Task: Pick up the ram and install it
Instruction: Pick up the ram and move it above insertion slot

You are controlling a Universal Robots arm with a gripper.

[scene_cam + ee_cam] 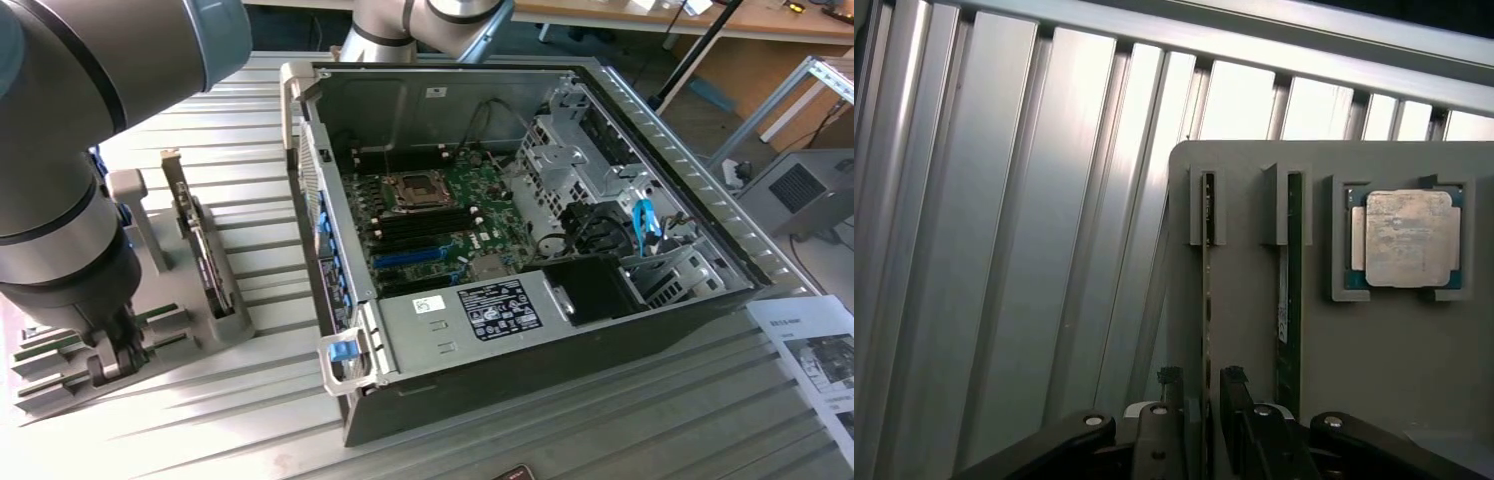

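Exterior view: arm point(67, 200) reaches down at the view's left, hand point(114, 355) low over the grey holder tray point(200, 330) on the slatted tabletop point(267, 420), beside the open computer case point(667, 150). Motherboard point(454, 200) is exposed and the memory slots point(427, 225) look free. An expansion card point(200, 240) stands in the tray behind. Wrist view: the ram point(1206, 290) stands on edge in its tray slot, and the hand is partly open, fingers point(1234, 390) either side of the stick with a sliver of gap each side, holding nothing. A second ram stick point(1292, 290) sits just beside it, the CPU point(1409, 238) further along. To grip well: stay centred on the stick, close squarely on its flat faces, and lift straight out so it doesn't bind or nudge its neighbour. The ram's near end is hidden behind the fingers, so grip depth is unclear, and in the exterior view the fingers show below the arm.
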